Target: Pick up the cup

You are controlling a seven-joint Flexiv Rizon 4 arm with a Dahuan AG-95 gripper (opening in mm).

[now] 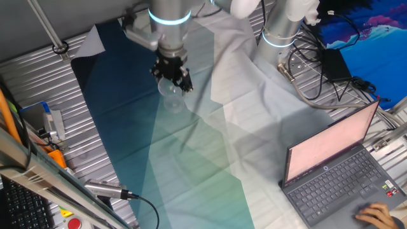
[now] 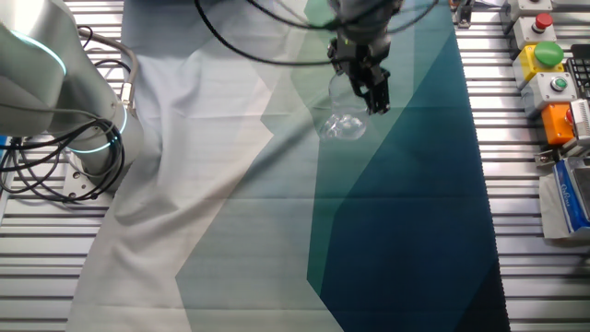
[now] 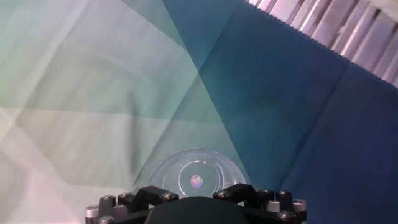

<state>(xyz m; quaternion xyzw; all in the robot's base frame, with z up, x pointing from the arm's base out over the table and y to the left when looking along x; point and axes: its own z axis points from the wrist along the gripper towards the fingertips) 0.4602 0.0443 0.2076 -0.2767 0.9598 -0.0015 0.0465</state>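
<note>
The clear cup (image 1: 170, 95) hangs under my gripper (image 1: 172, 79) over the teal part of the cloth. In the other fixed view the cup (image 2: 344, 120) sits tilted at the black fingers (image 2: 376, 95), well above the cloth. In the hand view I look down into the cup (image 3: 198, 176). Its round rim spans the gap between my two fingers, and the gripper (image 3: 198, 194) is closed on its sides. The cup's base shows through as a small bright spot.
A white, green and teal cloth (image 1: 191, 146) covers the table. An open laptop (image 1: 337, 168) with a hand on it is at the right front. A second arm base (image 2: 74, 111) with cables stands beside the cloth. Button boxes (image 2: 553, 74) line the metal edge.
</note>
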